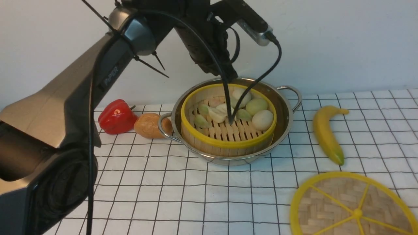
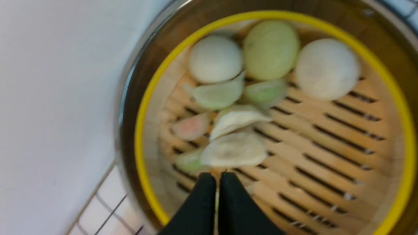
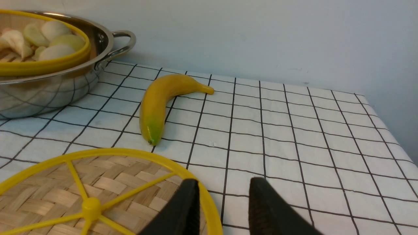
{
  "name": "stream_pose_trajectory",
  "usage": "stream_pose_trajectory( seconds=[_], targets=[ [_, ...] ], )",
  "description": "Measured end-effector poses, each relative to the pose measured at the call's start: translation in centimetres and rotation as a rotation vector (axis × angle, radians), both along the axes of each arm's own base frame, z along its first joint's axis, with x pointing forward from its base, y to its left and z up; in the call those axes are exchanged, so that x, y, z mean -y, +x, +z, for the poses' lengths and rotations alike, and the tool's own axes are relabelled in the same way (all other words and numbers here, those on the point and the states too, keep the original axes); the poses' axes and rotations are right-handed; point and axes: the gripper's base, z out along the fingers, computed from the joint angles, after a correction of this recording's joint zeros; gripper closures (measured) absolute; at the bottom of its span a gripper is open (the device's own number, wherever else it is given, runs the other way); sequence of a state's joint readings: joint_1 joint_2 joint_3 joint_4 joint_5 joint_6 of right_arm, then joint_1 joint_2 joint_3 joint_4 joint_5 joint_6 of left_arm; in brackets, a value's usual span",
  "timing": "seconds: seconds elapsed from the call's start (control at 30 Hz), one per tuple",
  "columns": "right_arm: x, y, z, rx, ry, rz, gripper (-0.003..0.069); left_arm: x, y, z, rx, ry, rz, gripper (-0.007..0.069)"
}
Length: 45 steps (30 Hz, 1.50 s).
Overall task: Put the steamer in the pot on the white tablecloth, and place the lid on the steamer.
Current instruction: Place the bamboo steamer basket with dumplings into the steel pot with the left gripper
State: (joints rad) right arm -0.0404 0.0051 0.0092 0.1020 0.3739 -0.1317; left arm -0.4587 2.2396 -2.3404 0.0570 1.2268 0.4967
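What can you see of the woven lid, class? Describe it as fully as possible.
The lid is a flat round disc of woven bamboo-like strips with a yellow rim, yellow spokes and a small yellow centre knob. It lies flat on the white tablecloth, apart from the steamer, cut off by the front view's edge. The right end effector is part open above the table, not touching the lid.

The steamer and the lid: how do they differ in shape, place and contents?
The steamer is a deep slatted basket; the lid is a flat woven disc with spokes. The steamer sits inside the pot; the lid lies on the tablecloth, apart from the pot. The steamer holds dumplings; the lid carries nothing in view. Both are round with yellow rims.
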Motion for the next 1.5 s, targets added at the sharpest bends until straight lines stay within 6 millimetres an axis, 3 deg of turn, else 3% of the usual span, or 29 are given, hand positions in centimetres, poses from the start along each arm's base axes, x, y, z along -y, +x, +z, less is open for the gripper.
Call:
stream_pose_trajectory(
  seconds=[0.1, 0.33, 0.4, 0.43, 0.63, 0.73, 0.83, 0.93, 1.17, 1.5],
  targets=[
    [0.0, 0.0, 0.0, 0.0, 0.0, 0.0, 0.0419, -1.4, 0.6, -0.8, -0.012, 0.052, -0.031, 0.0606],
    [0.0, 0.0, 0.0, 0.0, 0.0, 0.0, 0.0419, -1.9, 0.5, -3.9, -0.108, 0.098, -0.104, 0.0503],
    [0.0, 0.0, 0.0, 0.0, 0.0, 0.0, 0.0419, -1.8, 0.3, -4.8, -0.147, 0.085, -0.109, 0.0419],
    [0.0, 0.0, 0.0, 0.0, 0.0, 0.0, 0.0419, -1.8, 0.3, -4.9, -0.148, 0.086, -0.109, 0.0412],
    [0.0, 0.0, 0.0, 0.0, 0.0, 0.0, 0.0419, -1.6, 0.0, -5.3, -0.183, 0.047, -0.092, 0.0162],
    [0.0, 0.0, 0.0, 0.0, 0.0, 0.0, 0.0419, -1.7, -0.3, -6.7, -0.225, 0.065, -0.096, 0.0115],
    [0.0, 0.0, 0.0, 0.0, 0.0, 0.0, 0.0419, -1.8, -0.7, -7.9, -0.262, 0.093, -0.127, 0.0114],
    [0.0, 0.0, 0.0, 0.0, 0.0, 0.0, 0.0419, -1.9, -1.1, -9.1, -0.295, 0.118, -0.183, 0.0176],
    [0.0, 0.0, 0.0, 0.0, 0.0, 0.0, 0.0419, -1.9, -1.3, -8.8, -0.287, 0.123, -0.238, 0.0317],
    [0.0, 0.0, 0.0, 0.0, 0.0, 0.0, 0.0419, -1.9, -1.4, -8.3, -0.28, 0.112, -0.24, 0.0286]
  ],
)
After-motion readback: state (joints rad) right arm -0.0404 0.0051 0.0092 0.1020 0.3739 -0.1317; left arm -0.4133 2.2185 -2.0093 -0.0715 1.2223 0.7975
